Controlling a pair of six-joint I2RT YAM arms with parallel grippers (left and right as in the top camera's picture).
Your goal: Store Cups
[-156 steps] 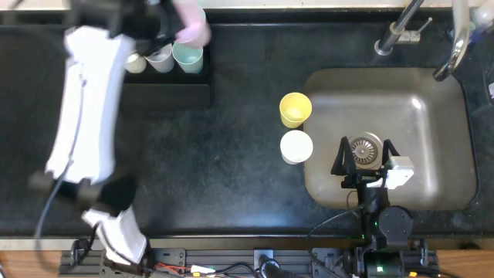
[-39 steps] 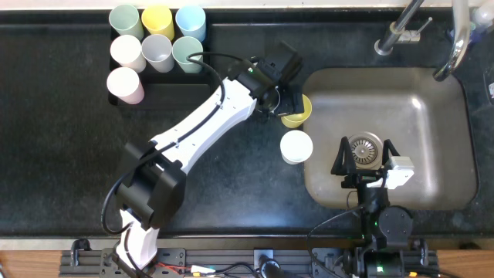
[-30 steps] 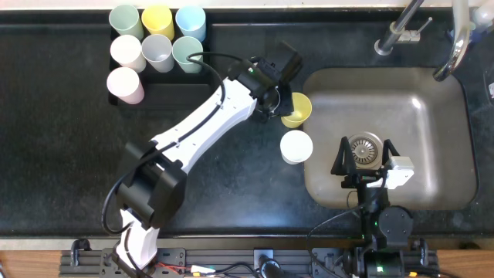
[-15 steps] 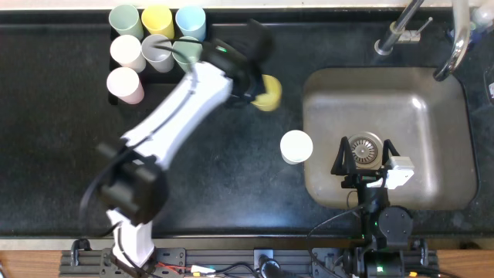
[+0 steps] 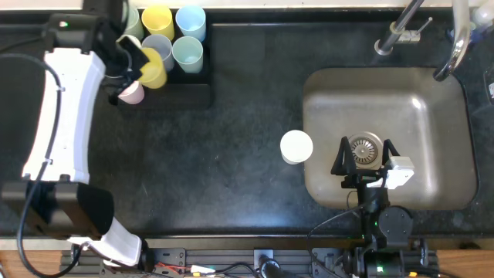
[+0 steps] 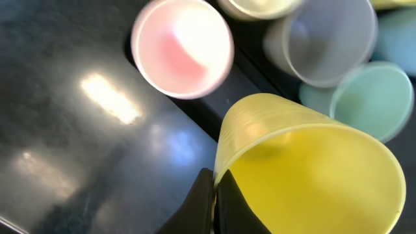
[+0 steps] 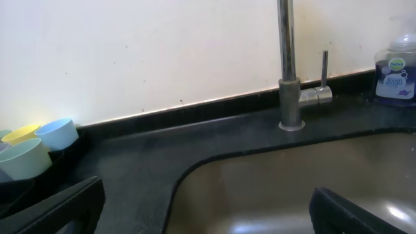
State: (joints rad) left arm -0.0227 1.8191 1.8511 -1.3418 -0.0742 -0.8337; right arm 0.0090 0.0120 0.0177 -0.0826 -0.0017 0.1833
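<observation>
My left gripper [image 5: 137,63] is shut on the rim of a yellow cup [image 5: 153,69], held tilted above the black tray [image 5: 182,93] at the back left. In the left wrist view the yellow cup [image 6: 305,170] hangs over the tray, with a pink cup [image 6: 182,55], a grey cup [image 6: 322,39] and a teal cup [image 6: 372,99] below it. Several cups stand in the tray, among them a yellow one [image 5: 157,18] and a blue one [image 5: 191,21]. A white cup [image 5: 296,147] stands upright on the counter beside the sink. My right gripper [image 5: 364,157] rests open over the sink.
The steel sink [image 5: 432,116] fills the right side, with a tap [image 5: 401,31] behind it. In the right wrist view the tap [image 7: 286,65] and a soap bottle [image 7: 394,71] stand at the back wall. Dark counter [image 5: 231,170] spreads between the tray and the sink.
My left arm has carried the yellow cup from beside the sink leftwards to above the tray. The white cup and the right arm have stayed put.
</observation>
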